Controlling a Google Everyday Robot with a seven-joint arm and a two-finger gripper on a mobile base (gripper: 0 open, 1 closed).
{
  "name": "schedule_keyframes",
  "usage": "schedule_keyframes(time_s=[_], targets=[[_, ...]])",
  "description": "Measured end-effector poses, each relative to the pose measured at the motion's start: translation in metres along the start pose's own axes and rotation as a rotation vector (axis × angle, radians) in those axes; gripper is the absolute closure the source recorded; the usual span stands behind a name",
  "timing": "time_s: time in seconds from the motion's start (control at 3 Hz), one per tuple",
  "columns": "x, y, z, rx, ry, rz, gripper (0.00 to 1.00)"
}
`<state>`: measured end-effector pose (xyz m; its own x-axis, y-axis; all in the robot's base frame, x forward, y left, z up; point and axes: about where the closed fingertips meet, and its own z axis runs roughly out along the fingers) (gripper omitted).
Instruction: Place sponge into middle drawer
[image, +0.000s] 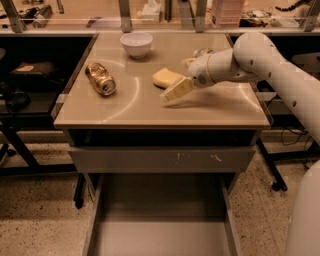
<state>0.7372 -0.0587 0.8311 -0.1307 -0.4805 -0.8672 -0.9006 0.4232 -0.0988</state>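
The pale yellow sponge (164, 77) lies flat on the tabletop, right of centre. My gripper (176, 80) reaches in from the right at the sponge's right end. It is open, with one beige finger (176, 90) low in front of the sponge and the other behind it. It holds nothing. The middle drawer (160, 232) is pulled open below the table's front, and its grey floor is bare.
A crushed brown can (100, 78) lies on the left of the table (125, 107). A white bowl (136, 44) stands at the back. A shut grey drawer front with white scuffs (160, 159) sits under the tabletop. Dark shelving flanks both sides.
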Motion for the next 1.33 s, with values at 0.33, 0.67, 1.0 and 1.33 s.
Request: schedule_keyframes(time_s=[0.33, 0.67, 1.0, 1.33], targets=[[0.001, -0.0008, 0.0, 0.002, 0.003, 0.003, 0.0], [0.001, -0.0007, 0.0001, 0.002, 0.003, 0.003, 0.2], [0.001, -0.0007, 0.0001, 0.002, 0.003, 0.003, 0.41], [0.001, -0.0007, 0.0001, 0.001, 0.003, 0.003, 0.65]])
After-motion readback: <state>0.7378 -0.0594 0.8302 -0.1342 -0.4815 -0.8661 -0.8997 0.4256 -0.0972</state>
